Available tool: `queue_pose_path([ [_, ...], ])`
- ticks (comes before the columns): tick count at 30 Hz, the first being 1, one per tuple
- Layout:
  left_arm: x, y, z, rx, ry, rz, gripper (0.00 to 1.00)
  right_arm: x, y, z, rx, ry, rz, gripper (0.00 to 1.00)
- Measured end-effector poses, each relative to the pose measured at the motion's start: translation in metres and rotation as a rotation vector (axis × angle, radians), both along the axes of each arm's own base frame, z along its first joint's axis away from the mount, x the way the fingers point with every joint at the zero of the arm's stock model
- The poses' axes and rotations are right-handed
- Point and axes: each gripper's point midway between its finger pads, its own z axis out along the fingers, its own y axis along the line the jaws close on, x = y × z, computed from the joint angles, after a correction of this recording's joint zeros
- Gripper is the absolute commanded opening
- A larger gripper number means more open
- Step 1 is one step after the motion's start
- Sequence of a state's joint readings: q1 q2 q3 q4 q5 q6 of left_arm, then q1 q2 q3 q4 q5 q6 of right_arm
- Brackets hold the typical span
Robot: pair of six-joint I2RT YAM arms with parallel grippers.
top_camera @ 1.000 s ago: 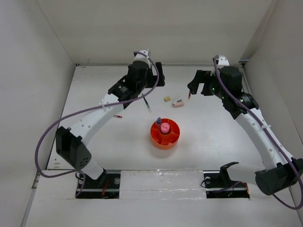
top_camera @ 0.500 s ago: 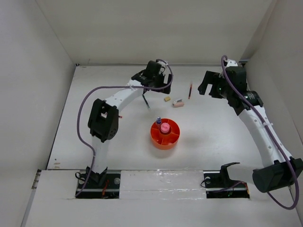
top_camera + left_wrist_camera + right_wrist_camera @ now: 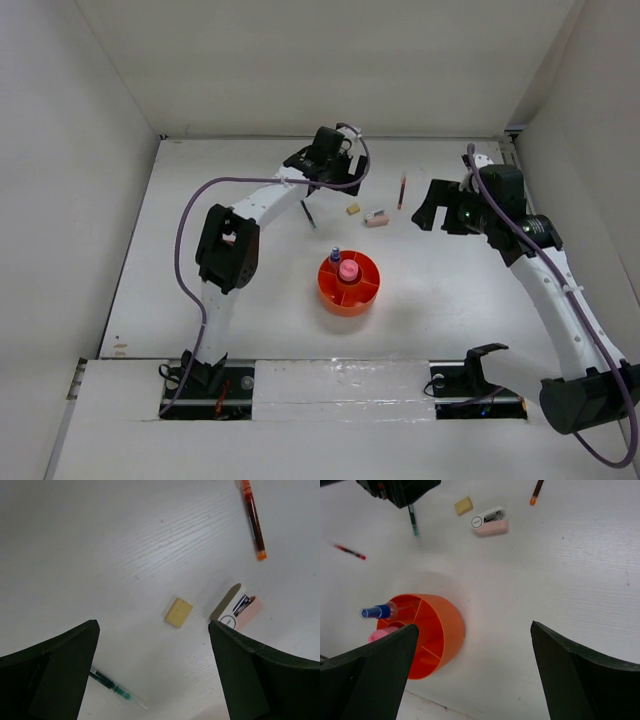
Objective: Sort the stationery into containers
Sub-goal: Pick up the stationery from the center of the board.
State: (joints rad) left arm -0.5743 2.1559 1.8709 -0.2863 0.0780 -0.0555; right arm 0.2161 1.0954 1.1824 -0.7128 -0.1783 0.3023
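The orange organiser tray (image 3: 364,298) stands mid-table with a pink tube (image 3: 348,270) in its centre cup and a blue-capped bottle (image 3: 335,256) in an outer compartment. Behind it lie a dark pen (image 3: 308,214), a tan eraser (image 3: 352,209), a pink-and-white stapler (image 3: 376,218) and a red pen (image 3: 402,192). My left gripper (image 3: 152,680) hovers open above the tan eraser (image 3: 178,612), with the dark pen (image 3: 112,687) by its left finger. My right gripper (image 3: 472,680) hangs open and empty, right of the tray (image 3: 451,625). A second red pen (image 3: 350,551) lies far left.
White walls close in the table at the back and on both sides. The left arm's folded elbow (image 3: 228,250) stands left of the tray. Bare table lies between the tray and the right gripper (image 3: 432,205).
The left arm has folded its elbow in and carried its gripper right, over the eraser. The right gripper has drawn toward the near right, away from the red pen.
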Motion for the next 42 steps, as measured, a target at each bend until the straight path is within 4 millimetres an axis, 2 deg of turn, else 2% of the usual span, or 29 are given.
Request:
queue_pose_path([
  [2,0.007,-0.007,0.000,-0.007,-0.016,-0.020,0.84,-0.004,0.001,-0.008,-0.001,0.019,0.009,1.00],
  [4,0.013,-0.013,-0.010,-0.004,-0.015,-0.039,0.82,-0.005,0.000,-0.014,-0.012,0.040,0.014,1.00],
  [9,0.011,-0.016,-0.057,0.033,0.056,-0.067,0.81,-0.003,-0.003,-0.022,-0.059,0.073,0.025,1.00],
  [13,0.005,-0.016,-0.080,0.048,0.105,-0.087,0.72,-0.002,-0.006,-0.020,-0.079,0.067,0.030,1.00],
  [14,0.004,-0.017,-0.082,0.046,0.110,-0.094,0.67,-0.003,-0.006,-0.020,-0.081,0.066,0.031,1.00],
  [19,0.003,-0.022,-0.082,0.024,0.110,-0.114,0.64,-0.003,-0.006,-0.021,-0.083,0.070,0.032,1.00],
  [21,0.000,-0.022,-0.088,0.023,0.118,-0.119,0.64,-0.003,-0.006,-0.021,-0.083,0.069,0.032,1.00],
  [23,-0.001,-0.022,-0.092,0.022,0.118,-0.126,0.58,-0.004,-0.006,-0.021,-0.082,0.069,0.032,1.00],
  [29,-0.002,-0.026,-0.092,0.003,0.114,-0.143,0.58,-0.006,-0.006,-0.019,-0.076,0.062,0.036,1.00],
  [32,-0.002,-0.027,-0.092,-0.001,0.115,-0.146,0.52,-0.009,-0.005,-0.019,-0.072,0.062,0.040,1.00],
  [42,-0.005,-0.030,-0.095,0.033,0.070,-0.125,0.52,-0.016,-0.005,-0.017,-0.064,0.048,0.046,1.00],
])
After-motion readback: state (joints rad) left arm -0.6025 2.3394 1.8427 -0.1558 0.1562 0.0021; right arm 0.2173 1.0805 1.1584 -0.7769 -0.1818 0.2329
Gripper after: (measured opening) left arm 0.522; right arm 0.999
